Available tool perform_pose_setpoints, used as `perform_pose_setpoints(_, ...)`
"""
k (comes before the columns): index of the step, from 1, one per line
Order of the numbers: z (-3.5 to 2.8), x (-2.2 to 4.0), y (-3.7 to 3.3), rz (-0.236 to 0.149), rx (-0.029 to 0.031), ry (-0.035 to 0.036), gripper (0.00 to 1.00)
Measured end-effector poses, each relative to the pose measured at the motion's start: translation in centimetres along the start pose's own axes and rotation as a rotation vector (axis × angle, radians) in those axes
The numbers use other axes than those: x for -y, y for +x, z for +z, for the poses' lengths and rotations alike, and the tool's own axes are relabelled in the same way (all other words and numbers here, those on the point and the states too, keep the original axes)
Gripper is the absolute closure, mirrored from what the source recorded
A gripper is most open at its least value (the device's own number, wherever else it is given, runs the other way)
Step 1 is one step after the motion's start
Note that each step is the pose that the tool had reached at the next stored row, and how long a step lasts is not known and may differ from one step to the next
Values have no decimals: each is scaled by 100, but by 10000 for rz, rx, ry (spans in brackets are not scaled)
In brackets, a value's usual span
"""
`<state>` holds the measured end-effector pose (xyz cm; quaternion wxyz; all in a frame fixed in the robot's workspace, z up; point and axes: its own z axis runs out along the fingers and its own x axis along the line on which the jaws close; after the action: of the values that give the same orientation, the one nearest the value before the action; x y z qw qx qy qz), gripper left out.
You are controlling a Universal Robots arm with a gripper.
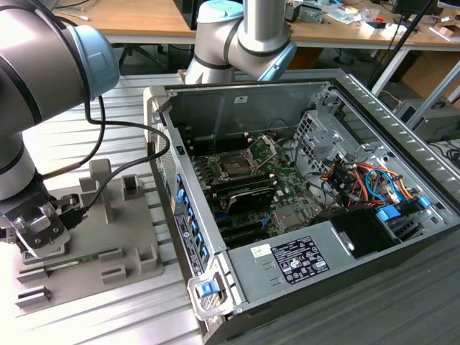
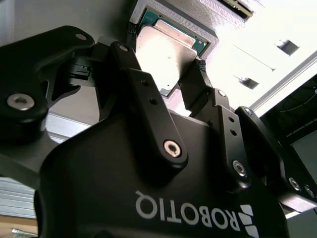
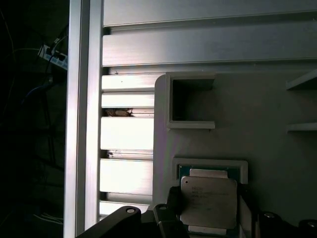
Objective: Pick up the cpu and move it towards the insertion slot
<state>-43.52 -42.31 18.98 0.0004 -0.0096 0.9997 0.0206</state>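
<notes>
The cpu (image 3: pixel 208 202), a flat square chip with a silvery top and thin green rim, lies in a shallow square nest of the grey fixture (image 1: pixel 108 219) at the exterior view's left. My gripper (image 1: pixel 37 231) hangs straight over it. In both wrist views the two black fingers (image 2: pixel 143 94) stand against opposite edges of the cpu (image 2: pixel 168 42), so the gripper (image 2: pixel 166 48) is shut on it, and it still sits low in the nest. The insertion slot (image 1: pixel 236 164), a dark square socket with its silver plate hinged up, lies inside the open computer case to the right.
The open computer case (image 1: pixel 302 262) has tall metal walls, a drive cage and bundled cables (image 1: pixel 359 180) around the board. The grey fixture has upright posts (image 1: pixel 97 176) and a long green memory stick (image 1: pixel 72 261). Ribbed aluminium table (image 1: pixel 144 309) lies beneath. The arm's cable loops above the fixture.
</notes>
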Motion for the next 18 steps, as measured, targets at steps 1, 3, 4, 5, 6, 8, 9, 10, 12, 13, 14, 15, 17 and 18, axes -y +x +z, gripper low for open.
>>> perform_pose_setpoints(1, 0, 0, 0, 0, 0, 0, 45)
perform_pose_setpoints(3, 0, 0, 0, 0, 0, 0, 45)
perform_pose_setpoints(4, 0, 0, 0, 0, 0, 0, 45)
perform_pose_setpoints(5, 1, 0, 0, 0, 0, 0, 45)
perform_pose_setpoints(6, 1, 0, 0, 0, 0, 0, 45)
perform_pose_setpoints(8, 1, 0, 0, 0, 0, 0, 45)
perform_pose_setpoints(9, -1, 0, -1, 0, 5, -3, 45)
perform_pose_setpoints(10, -4, 0, -1, 0, 5, -3, 45)
perform_pose_setpoints(12, -14, -1, -1, 0, 2, -1, 45)
perform_pose_setpoints(13, -19, -1, 0, 0, 1, -1, 45)
perform_pose_setpoints(14, -22, -1, 0, 0, 0, -1, 45)
perform_pose_setpoints(15, -26, -1, 0, 0, -1, 0, 45)
perform_pose_setpoints(17, -35, -1, 0, 0, -1, 0, 45)
perform_pose_setpoints(18, -39, -2, 0, 0, 1, -1, 45)
